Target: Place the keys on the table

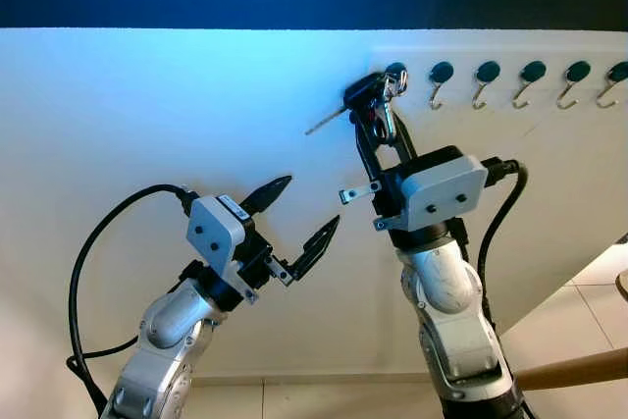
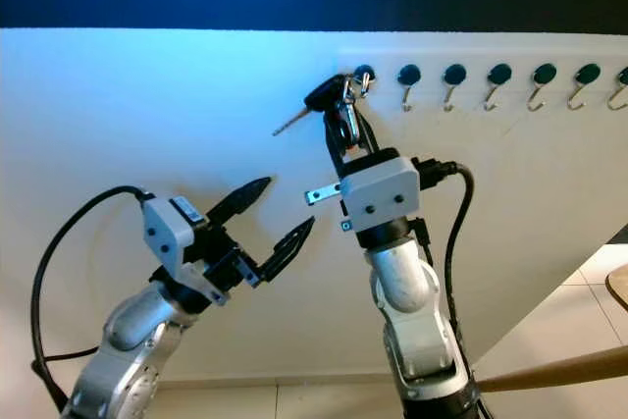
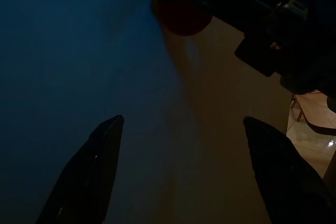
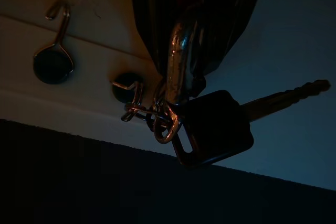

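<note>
Nearest, the left gripper [image 1: 292, 211] hovered spread and empty at eight o'clock from the keys [image 1: 365, 97], which the right gripper [image 4: 181, 51] pinched at the leftmost hook [image 4: 131, 98], where a sideways pull risked snagging the ring.

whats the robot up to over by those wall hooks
The right tool is raised to the leftmost hook in a row of wall hooks and is shut on the keys, gripping the carabiner. The key ring is still looped on that hook, so the bunch is not yet free. The left tool is held lower and to the left, open and holding nothing.
</note>
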{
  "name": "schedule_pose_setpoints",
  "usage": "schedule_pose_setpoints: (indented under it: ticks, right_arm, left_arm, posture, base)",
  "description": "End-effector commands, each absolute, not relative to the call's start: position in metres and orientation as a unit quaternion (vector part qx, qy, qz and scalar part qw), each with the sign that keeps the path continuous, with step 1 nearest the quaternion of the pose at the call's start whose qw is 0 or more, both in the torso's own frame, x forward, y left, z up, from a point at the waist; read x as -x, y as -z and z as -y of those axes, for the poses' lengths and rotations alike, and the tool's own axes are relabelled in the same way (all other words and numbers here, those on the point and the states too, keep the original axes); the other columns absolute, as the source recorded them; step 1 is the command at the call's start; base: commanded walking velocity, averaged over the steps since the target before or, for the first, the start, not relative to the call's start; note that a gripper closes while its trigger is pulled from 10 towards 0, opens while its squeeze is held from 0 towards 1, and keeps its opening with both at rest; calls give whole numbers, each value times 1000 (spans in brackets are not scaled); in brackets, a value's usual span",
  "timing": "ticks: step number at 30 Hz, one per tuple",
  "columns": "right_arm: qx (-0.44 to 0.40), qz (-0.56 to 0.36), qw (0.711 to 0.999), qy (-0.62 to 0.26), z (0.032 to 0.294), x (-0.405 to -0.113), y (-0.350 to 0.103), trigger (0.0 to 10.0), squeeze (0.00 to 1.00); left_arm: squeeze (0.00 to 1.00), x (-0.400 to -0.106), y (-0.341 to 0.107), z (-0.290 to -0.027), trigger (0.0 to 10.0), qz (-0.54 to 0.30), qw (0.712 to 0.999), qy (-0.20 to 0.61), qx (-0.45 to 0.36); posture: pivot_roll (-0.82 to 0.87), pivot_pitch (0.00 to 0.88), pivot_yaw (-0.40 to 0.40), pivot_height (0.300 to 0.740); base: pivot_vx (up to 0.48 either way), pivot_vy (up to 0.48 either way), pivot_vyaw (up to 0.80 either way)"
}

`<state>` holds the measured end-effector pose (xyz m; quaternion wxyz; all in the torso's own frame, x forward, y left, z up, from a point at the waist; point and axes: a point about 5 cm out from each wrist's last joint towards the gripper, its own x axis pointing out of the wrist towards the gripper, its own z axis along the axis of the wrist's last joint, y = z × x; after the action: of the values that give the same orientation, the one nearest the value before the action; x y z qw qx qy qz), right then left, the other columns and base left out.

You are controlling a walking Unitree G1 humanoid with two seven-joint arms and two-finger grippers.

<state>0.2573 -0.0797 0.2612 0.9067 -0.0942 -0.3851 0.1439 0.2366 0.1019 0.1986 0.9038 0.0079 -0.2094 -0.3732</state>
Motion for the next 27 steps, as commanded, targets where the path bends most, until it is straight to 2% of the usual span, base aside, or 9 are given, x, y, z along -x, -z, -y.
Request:
schedule_pose_setpoints:
  ticks: [1, 2, 3, 4, 11, 15, 17, 20, 27]
  right_arm:
    - [87, 396, 899, -164, 74, -253, -268, 8824, 0]
    - [83, 393, 900, -170, 73, -253, -268, 9490, 0]
    - [83, 393, 900, -170, 73, -253, -268, 9490, 0]
    - [74, 393, 899, -181, 71, -252, -270, 10000, 0]
    - [31, 403, 889, -216, 62, -249, -287, 10000, 0]
    - [9, 370, 898, -240, 58, -254, -287, 10000, 0]
    - [13, 321, 904, -284, 50, -258, -274, 10000, 0]
    - [26, 294, 902, -314, 45, -258, -265, 10000, 0]
    - [44, 271, 899, -341, 40, -256, -255, 10000, 0]
  left_arm:
    - [0, -234, -199, -101, 10000, 210, 901, 380, -5]
    - [0, -234, -198, -100, 10000, 209, 901, 380, -5]
    - [0, -234, -198, -100, 10000, 209, 901, 380, -5]
    - [0, -233, -198, -100, 10000, 209, 901, 381, -6]
    - [0, -233, -198, -100, 10000, 209, 901, 380, -7]
    - [0, -233, -197, -100, 10000, 208, 901, 381, -7]
    - [0, -232, -197, -100, 10000, 207, 901, 382, -7]
    - [0, -232, -197, -100, 10000, 206, 901, 381, -7]
    - [0, -232, -197, -101, 10000, 207, 901, 381, -7]
  posture:
    - [20, 80, -8, 740]
    - [21, 80, -8, 740]
    - [21, 80, -8, 740]
    - [22, 80, -9, 740]
    - [21, 87, -7, 740]
    - [22, 90, -6, 740]
    - [24, 91, -7, 740]
    - [22, 91, -6, 740]
    - [23, 94, -6, 740]
  base:
    - [0, 0, 0]
    - [0, 0, 0]
    - [0, 0, 0]
    - [0, 0, 0]
    - [0, 0, 0]
    - [0, 0, 0]
    - [0, 0, 0]
    - [0, 0, 0]
    - [0, 0, 0]
